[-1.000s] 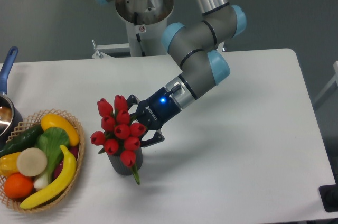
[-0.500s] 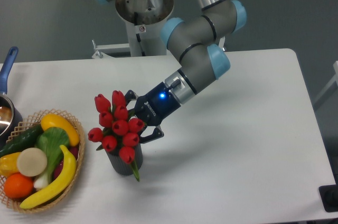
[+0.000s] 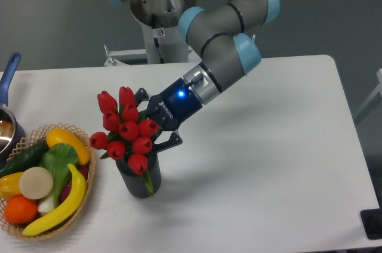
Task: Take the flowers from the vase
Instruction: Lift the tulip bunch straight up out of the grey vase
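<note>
Lifting looks underway: gripper (image 3: 152,126) has shifted up and to the left over the last second, and the flowers (image 3: 122,132) went with it, the red buds now sitting higher and further left than before. Jaws appear clamped on the bunch just behind the buds, near the stems, though the buds hide the actual contact, so the grasp is a judgement from the shared motion. The vase (image 3: 140,178) seems to have stayed in place, and it looks upright, though the stems are probably dragging on the rim. Lower buds and a green leaf are at the mouth; stems not clear of it yet. Read: grasp done, extraction partway. Risk is the vase tipping or riding up with the bunch, since the pull is angled rather than straight along the stems. Wicker basket (image 3: 83,139) of fruit and vegetables sits just left of the vase, close enough to be bumped if the vase slides.
</note>
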